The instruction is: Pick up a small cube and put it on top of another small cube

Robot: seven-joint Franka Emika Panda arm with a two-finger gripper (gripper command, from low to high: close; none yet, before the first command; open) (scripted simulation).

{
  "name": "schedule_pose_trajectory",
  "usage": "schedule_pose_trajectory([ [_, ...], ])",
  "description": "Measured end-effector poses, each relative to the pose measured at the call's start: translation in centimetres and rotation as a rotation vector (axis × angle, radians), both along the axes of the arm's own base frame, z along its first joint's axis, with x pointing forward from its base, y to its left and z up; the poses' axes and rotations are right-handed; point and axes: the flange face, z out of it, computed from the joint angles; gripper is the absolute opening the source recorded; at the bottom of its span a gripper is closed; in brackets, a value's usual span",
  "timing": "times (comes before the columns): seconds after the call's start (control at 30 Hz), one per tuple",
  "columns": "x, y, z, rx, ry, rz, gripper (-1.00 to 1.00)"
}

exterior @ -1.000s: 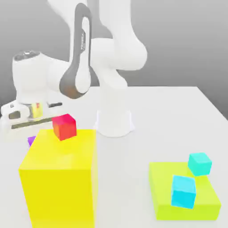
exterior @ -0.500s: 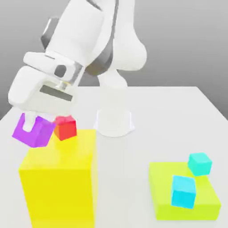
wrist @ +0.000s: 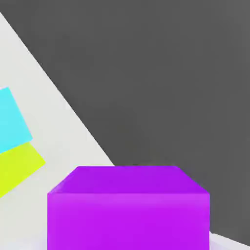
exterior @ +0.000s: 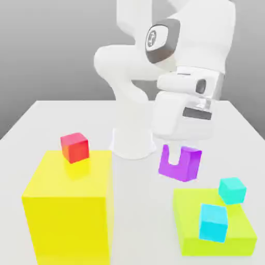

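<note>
A small glossy purple cube (exterior: 181, 164) hangs in the air above the white table (exterior: 41, 124), with my gripper (exterior: 175, 158) shut on it. One white finger (exterior: 174, 153) shows against the cube's front face. The cube is tilted and sits just up and to the exterior view's left of a flat lime block (exterior: 191, 207). In the hand view the purple cube (wrist: 129, 210) is close up, with a cyan cube (wrist: 10, 122) and the lime block (wrist: 14, 168) beyond it.
Two cyan cubes (exterior: 232, 190) (exterior: 213, 222) rest on the lime block. A small red cube (exterior: 75, 146) sits on a tall yellow block (exterior: 70, 207) at the exterior view's left. The arm's white base (exterior: 133, 141) stands at the table's middle back.
The gripper has swung from beside the yellow block across to the exterior view's right, carrying the purple cube, which now hangs near the lime block.
</note>
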Motion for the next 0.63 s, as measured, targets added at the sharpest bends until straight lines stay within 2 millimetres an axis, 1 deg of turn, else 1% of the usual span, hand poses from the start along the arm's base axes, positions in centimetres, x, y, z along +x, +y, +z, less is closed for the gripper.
schedule_pose_trajectory([
  [0.1, -2.0, 4.6, -0.3, 0.056, 0.039, -0.048, -1.0],
  [0.17, -3.4, 6.5, -1.1, 0.098, 0.093, -0.102, -1.0],
  [0.23, -4.8, 7.9, -2.2, 0.137, 0.163, -0.17, -1.0],
  [0.33, -6.9, 9.7, -4.2, 0.178, 0.269, -0.268, -1.0],
  [0.5, -7.3, 10.0, -9.9, 0.182, 0.295, -0.299, -1.0],
  [0.53, -7.3, 10.0, -10.6, 0.184, 0.297, -0.301, 1.0],
  [0.63, -7.1, 9.6, -10.6, 0.185, 0.296, -0.31, 1.0],
])
